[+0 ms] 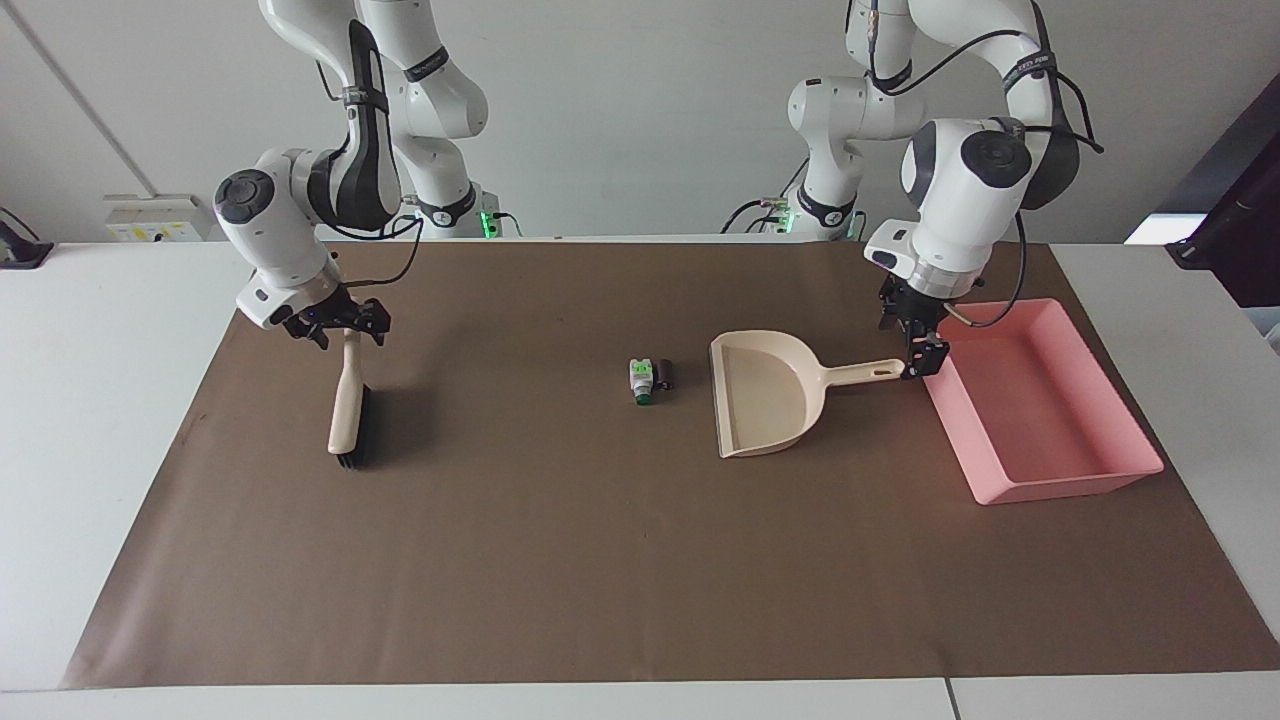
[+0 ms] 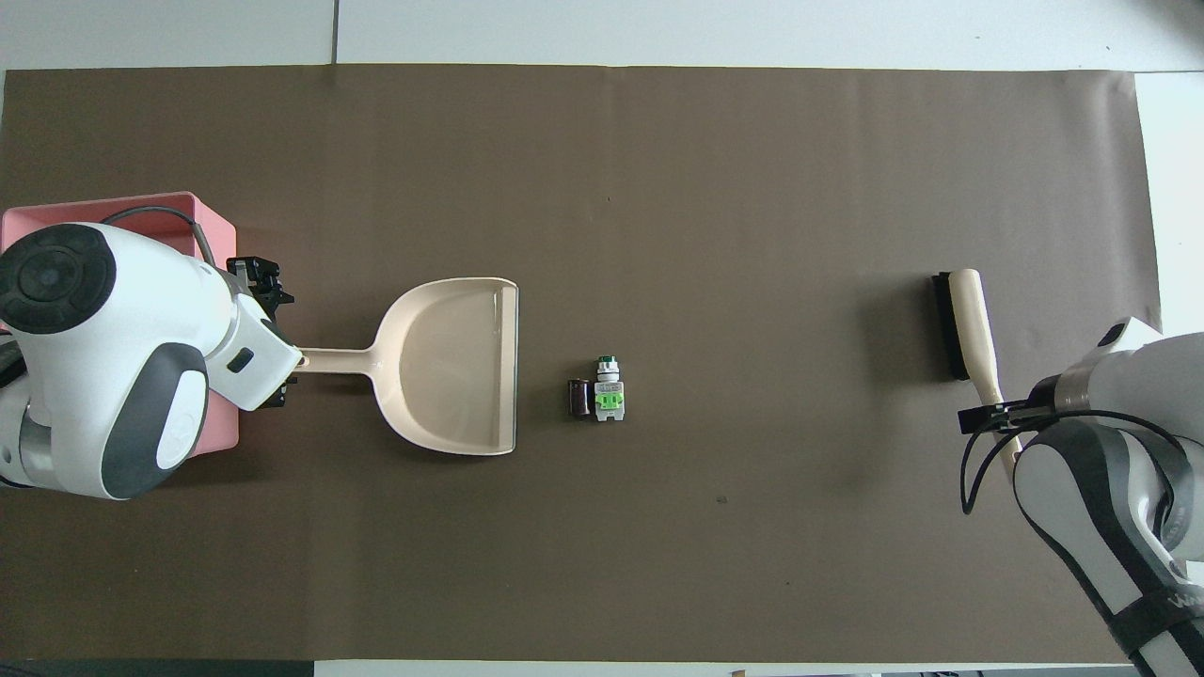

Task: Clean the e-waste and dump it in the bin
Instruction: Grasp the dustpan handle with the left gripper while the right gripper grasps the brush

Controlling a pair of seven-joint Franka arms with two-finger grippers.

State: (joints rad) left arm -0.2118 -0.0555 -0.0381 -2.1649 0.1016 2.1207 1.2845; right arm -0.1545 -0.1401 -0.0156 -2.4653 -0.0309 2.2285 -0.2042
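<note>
The e-waste lies mid-table: a white piece with green marks touching a dark cylinder, just off the open mouth of a cream dustpan. The pink bin stands at the left arm's end, beside the dustpan's handle. My left gripper is above the tip of the dustpan handle, open, not yet down around it. My right gripper is open and straddles the handle of a cream brush lying at the right arm's end.
A brown paper mat covers most of the white table. The bin is empty inside. My left arm's body hides much of the bin in the overhead view.
</note>
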